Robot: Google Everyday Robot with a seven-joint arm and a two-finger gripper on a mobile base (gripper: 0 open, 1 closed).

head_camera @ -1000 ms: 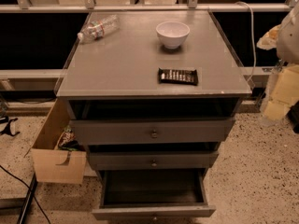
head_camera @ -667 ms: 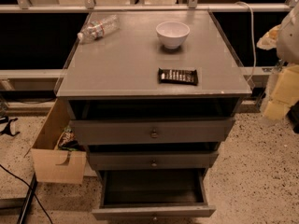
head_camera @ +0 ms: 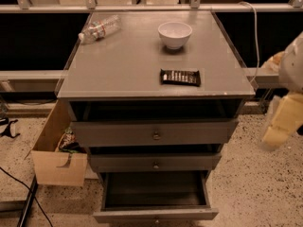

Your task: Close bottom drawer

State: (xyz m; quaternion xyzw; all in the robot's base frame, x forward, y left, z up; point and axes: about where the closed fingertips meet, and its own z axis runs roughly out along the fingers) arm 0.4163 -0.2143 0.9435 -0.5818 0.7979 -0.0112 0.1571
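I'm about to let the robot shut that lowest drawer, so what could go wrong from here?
The gripper hangs right of the cabinet, well away from the bottom drawer, so a push landing off centre could jam the drawer askew. The middle drawer juts out slightly just above, so the gripper might knock it on the way down.

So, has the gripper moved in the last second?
Yes. The gripper right of the cabinet has come down a little, but is still higher than its top.
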